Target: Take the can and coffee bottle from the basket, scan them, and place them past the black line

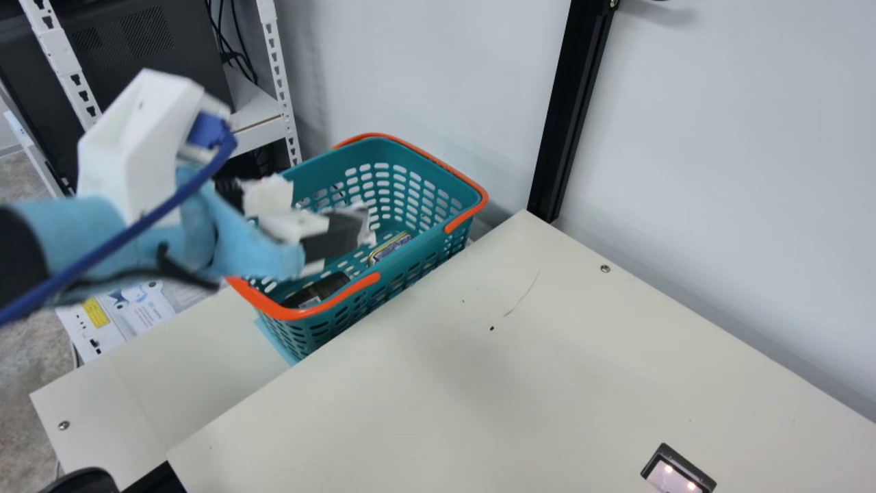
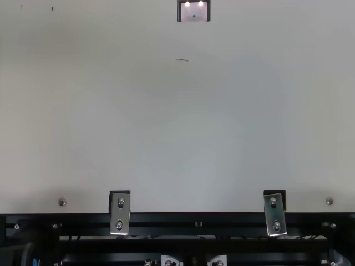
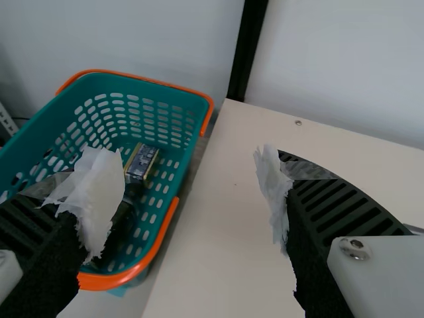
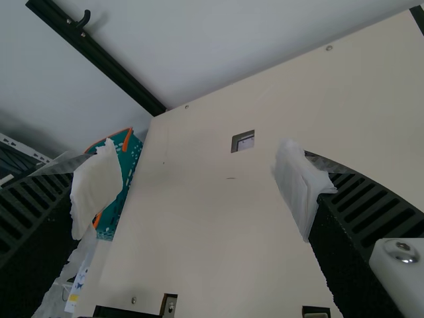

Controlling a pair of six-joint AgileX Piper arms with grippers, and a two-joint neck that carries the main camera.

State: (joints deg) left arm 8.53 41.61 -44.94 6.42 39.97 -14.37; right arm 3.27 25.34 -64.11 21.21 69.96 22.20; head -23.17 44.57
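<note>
Can (image 1: 390, 248) and coffee bottle (image 1: 321, 290) lie in the basket (image 1: 410, 255) at left, left gripper (image 1: 320, 207) and right gripper (image 4: 199, 191) both released.

Robotics lab with a checkout-like desk

This looks like a lab, though the far left corner shows only in part. A cabled robot arm (image 1: 150, 233) reaches over the left side. The cream desk (image 1: 520, 397) has a scanner window (image 1: 674, 474) set in it and metal brackets (image 2: 120, 213) bolted along its near edge. Far left, slotted white shelving (image 1: 276, 68) holds dark equipment (image 1: 137, 55).
</note>
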